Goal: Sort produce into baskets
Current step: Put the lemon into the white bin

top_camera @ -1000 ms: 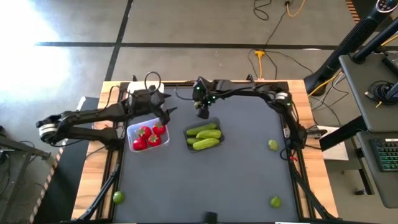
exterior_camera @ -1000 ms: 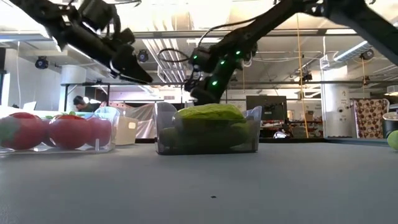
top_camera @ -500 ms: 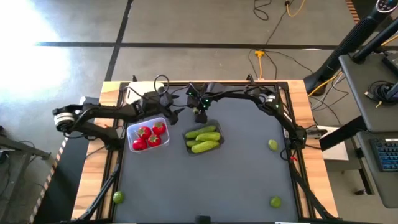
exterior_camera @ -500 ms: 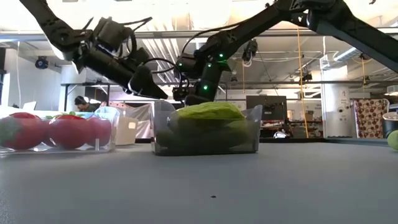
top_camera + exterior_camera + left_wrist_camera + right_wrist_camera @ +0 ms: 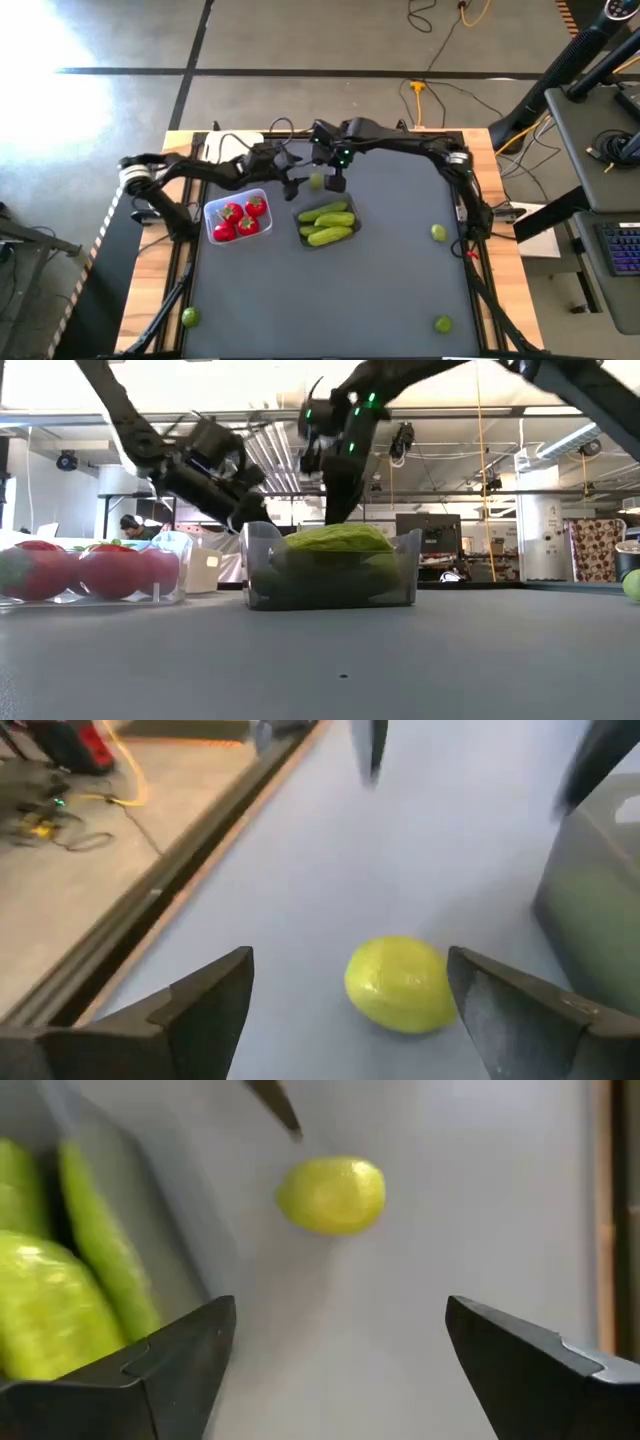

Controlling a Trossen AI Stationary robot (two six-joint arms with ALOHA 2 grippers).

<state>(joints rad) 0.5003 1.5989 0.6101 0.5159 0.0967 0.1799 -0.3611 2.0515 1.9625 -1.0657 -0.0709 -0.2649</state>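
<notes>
Grey matting covers your table (image 5: 400, 290), framed by wooden edges, with a concrete floor and cables beyond it in the high view. Your clear basket (image 5: 237, 217) sits left of centre holding the red fruits (image 5: 240, 218), four or so that you can count from above. Just beside it on the right is the dark basket (image 5: 326, 223) with the cucumbers (image 5: 326, 221) piled inside; in the low view their green tops rise above its rim (image 5: 332, 567).

Behind the dark basket, toward the far edge, a lime (image 5: 316, 181) lies on the mat by itself, touching neither basket. Your right gripper (image 5: 334, 182) hangs right beside it with its fingers spread and nothing between them; its wrist camera shows the lime (image 5: 331, 1195) lying free on the mat out ahead of the fingers. Your left gripper (image 5: 292, 187) reaches in from the other side, also spread wide and empty, with the lime (image 5: 400, 984) lying on the mat beyond its two fingertips (image 5: 200, 1010) and not touching them.

Three more limes are scattered well apart: one near the right edge (image 5: 439, 233), one at the near right (image 5: 442, 324), and one on the mat at the near left corner (image 5: 190, 318). A white tub (image 5: 222, 148) shows at the far left, partly hidden by the left arm.
</notes>
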